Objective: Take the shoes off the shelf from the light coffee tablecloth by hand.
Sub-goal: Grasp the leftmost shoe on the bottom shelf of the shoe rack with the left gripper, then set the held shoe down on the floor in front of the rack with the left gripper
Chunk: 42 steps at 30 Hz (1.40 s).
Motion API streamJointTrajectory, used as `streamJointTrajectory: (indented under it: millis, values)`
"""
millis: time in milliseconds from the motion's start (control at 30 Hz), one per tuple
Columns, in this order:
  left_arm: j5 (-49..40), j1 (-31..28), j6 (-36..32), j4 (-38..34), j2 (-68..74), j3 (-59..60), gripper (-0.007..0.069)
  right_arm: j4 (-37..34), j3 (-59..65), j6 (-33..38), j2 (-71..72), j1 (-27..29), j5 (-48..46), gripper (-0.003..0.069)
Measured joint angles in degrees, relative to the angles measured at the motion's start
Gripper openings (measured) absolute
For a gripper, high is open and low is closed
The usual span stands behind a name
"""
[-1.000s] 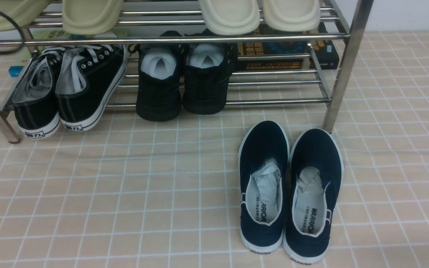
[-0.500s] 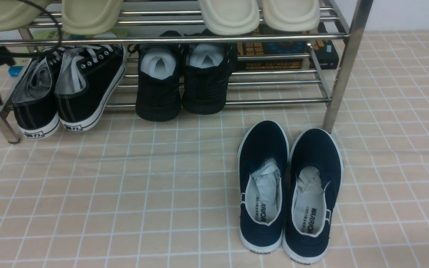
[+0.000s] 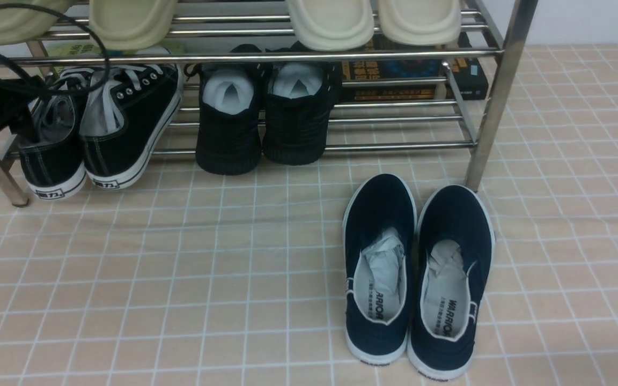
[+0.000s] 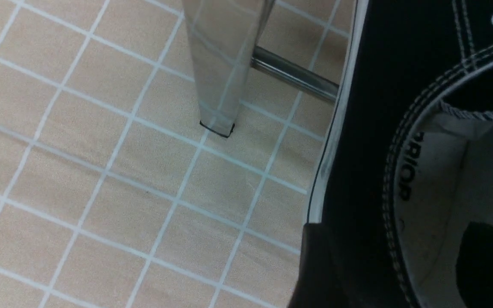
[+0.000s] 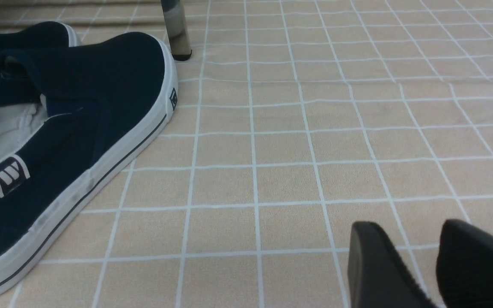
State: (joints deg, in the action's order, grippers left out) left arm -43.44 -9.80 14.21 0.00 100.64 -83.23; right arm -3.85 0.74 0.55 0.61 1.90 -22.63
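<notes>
Shoes [image 3: 100,123] are not yet taken from the shelf [image 3: 494,107]; one collar is straddled by the left gripper [image 4: 396,248], jaws parted, nothing clamped.

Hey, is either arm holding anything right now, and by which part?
Right gripper: nothing. Left gripper straddles the outer side wall of the left black sneaker, one finger inside, one outside; it has not clamped.
</notes>
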Motion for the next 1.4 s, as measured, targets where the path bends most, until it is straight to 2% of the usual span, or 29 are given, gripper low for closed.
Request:
streamJointTrajectory:
  millis: [100, 167, 267, 333, 433, 733, 867, 1100, 1233, 1400]
  values:
    - [0.49, 0.00, 0.07, 0.00, 1.44, 0.00, 0.0437, 0.00, 0.00, 0.00, 0.00, 0.00, 0.00, 0.0239]
    - [0.85, 0.00, 0.12, 0.00, 2.30, -0.05, 0.0407, 0.00, 0.00, 0.00, 0.00, 0.00, 0.00, 0.0239]
    - [0.60, 0.00, 0.10, -0.37, 2.93, -0.19, 0.0284, 0.00, 0.00, 0.00, 0.00, 0.00, 0.00, 0.0239]
    - [0.34, 0.00, 0.10, -0.49, 2.93, -0.19, 0.0121, 0.00, 0.00, 0.00, 0.00, 0.00, 0.00, 0.0239]
    - [-0.66, 0.00, 0.34, -0.72, 2.80, -0.30, 0.0029, 0.00, 0.00, 0.00, 0.00, 0.00, 0.00, 0.0239]
    - [-10.09, 0.00, 0.60, -0.91, -4.10, -0.01, 0.0017, 0.00, 0.00, 0.00, 0.00, 0.00, 0.00, 0.0239]
    - [-16.93, 0.00, 0.26, 1.39, -11.14, 0.05, 0.0017, 0.00, 0.00, 0.00, 0.00, 0.00, 0.00, 0.0239]
    - [-28.04, 0.00, 1.82, 11.60, -25.04, 0.05, 0.0017, 0.00, 0.00, 0.00, 0.00, 0.00, 0.00, 0.0239]
    - [-28.30, 0.00, 4.32, 14.84, -30.11, 1.35, 0.0017, 0.00, 0.00, 0.00, 0.00, 0.00, 0.00, 0.0239]
    - [-28.30, 0.00, 6.79, 14.22, -36.99, 9.66, 0.0017, 0.00, 0.00, 0.00, 0.00, 0.00, 0.00, 0.0239]
